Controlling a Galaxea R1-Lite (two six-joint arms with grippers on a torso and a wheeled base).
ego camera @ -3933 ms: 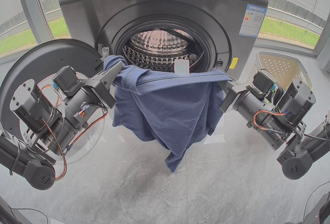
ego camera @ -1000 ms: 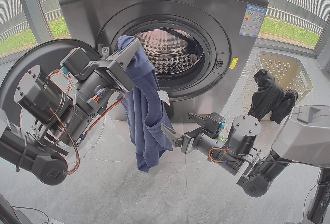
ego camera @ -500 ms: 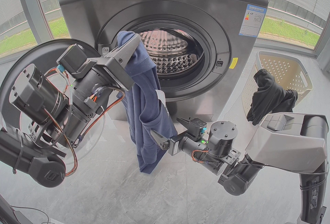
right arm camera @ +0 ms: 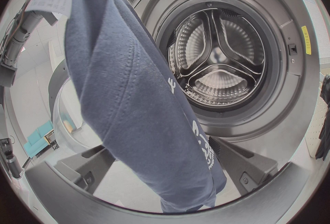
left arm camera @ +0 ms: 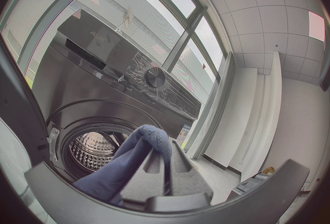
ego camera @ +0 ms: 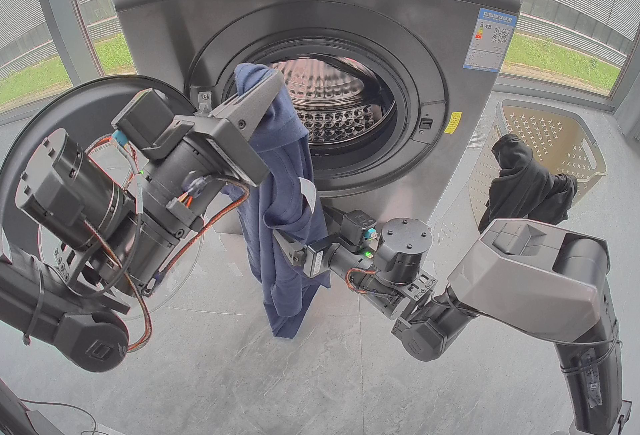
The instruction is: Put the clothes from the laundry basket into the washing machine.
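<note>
A dark blue shirt (ego camera: 283,190) hangs in front of the washing machine's open drum (ego camera: 340,103). My left gripper (ego camera: 265,90) is shut on the shirt's top edge at the left of the opening; the left wrist view shows the cloth (left arm camera: 117,169) pinched in that gripper (left arm camera: 168,147). My right gripper (ego camera: 303,235) is open, low in front of the machine. Its fingers (right arm camera: 89,166) straddle the hanging shirt (right arm camera: 137,97). A black garment (ego camera: 527,186) lies draped over the rim of the laundry basket (ego camera: 567,130) at the right.
The round washer door (ego camera: 80,116) stands swung open on the left, behind my left arm. The drum (right arm camera: 220,60) holds no clothes that I can see. Grey tiled floor (ego camera: 267,376) lies below the shirt. Windows flank the machine.
My right gripper, which let go of the shirt earlier, has moved left and down until its open fingers bracket the hanging cloth. My left gripper has shifted slightly toward the drum opening with the shirt.
</note>
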